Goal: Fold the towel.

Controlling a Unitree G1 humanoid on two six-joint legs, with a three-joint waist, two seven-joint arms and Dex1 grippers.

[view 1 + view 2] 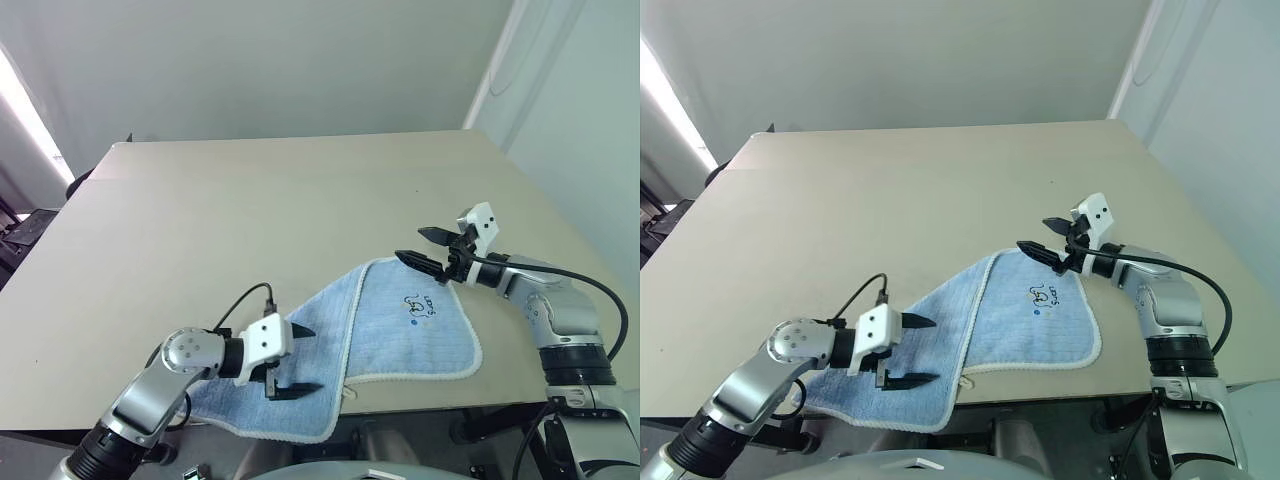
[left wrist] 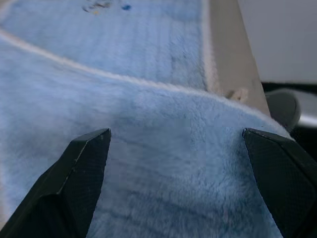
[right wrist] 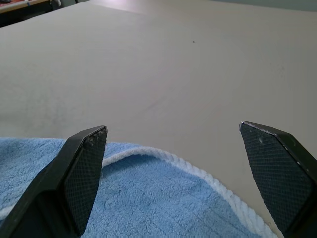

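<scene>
Light blue terry, edged in a whitish stitched border, the towel lies at the near edge of the table, already doubled in part: one layer is turned over along a diagonal line, so that a bordered edge runs from the far corner down toward the near side, and the small dark embroidered mark faces up on the right portion. The near left end appears to droop a little over the table's edge, though this is hard to make out from the head views. The left gripper hangs over that near left part with its jaws spread wide and nothing between them, aimed across the cloth, probably to take up the near edge for another fold. The right gripper hovers just beyond the far corner, likewise released and empty, its fingers straddling the border, well placed to pinch that corner.
</scene>
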